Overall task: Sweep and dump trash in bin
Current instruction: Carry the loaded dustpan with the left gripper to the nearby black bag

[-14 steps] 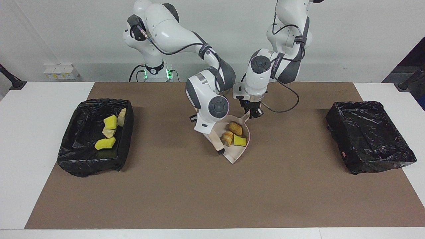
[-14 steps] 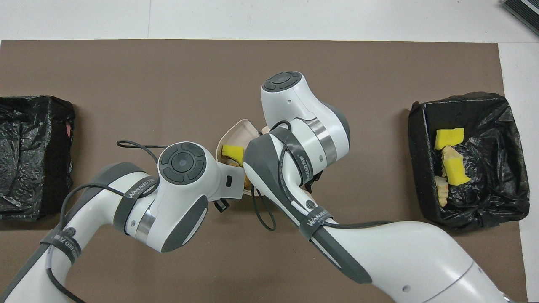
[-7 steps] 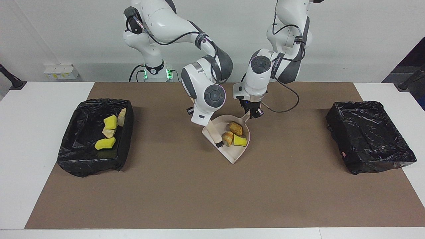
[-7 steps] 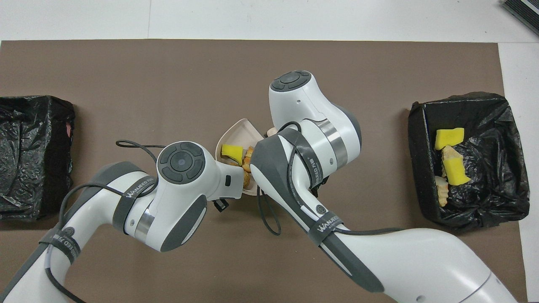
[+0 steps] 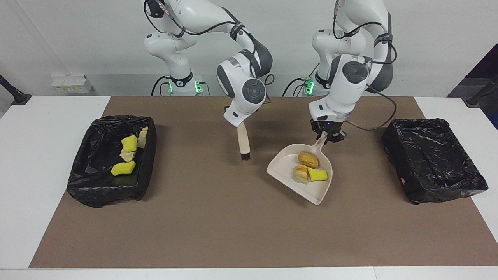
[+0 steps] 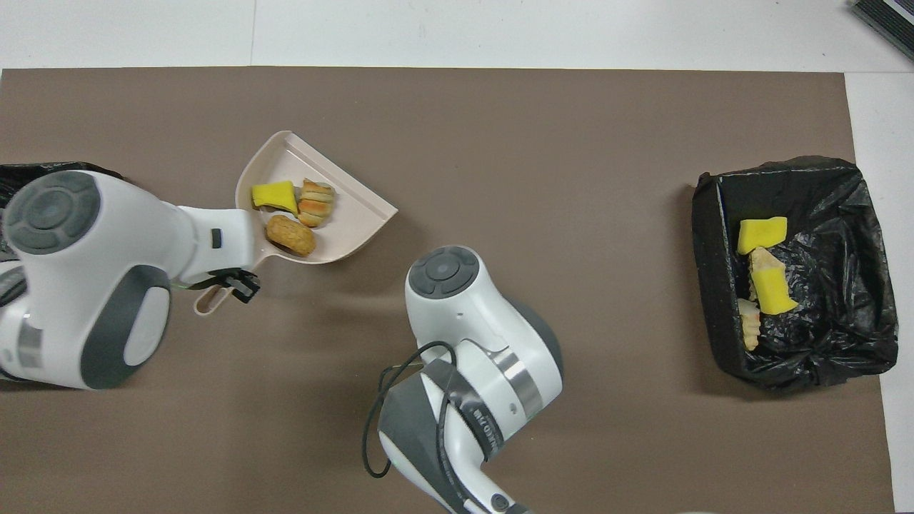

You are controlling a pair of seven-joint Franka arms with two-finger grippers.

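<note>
My left gripper (image 5: 326,136) is shut on the handle of the beige dustpan (image 5: 286,167), which hangs tilted well above the mat toward the left arm's end. Three pieces of trash lie in the pan (image 6: 350,214): a brown lump (image 5: 308,158), a striped bread piece (image 5: 300,174) and a yellow sponge bit (image 5: 318,174). My right gripper (image 5: 240,123) is shut on the beige brush (image 5: 244,142), whose bristles point down above the mat's middle. From overhead the right hand hides the brush. The bin (image 5: 142,171) at the right arm's end holds several more scraps (image 5: 123,168).
A second black-lined bin (image 5: 432,159) stands at the left arm's end, beside the raised dustpan. From overhead the left arm covers most of that bin (image 6: 8,170). The brown mat (image 5: 218,225) covers the table between the two bins.
The left gripper has carried the dustpan with its three scraps toward the left arm's end. The right gripper has moved the brush away from the pan and drawn it back.
</note>
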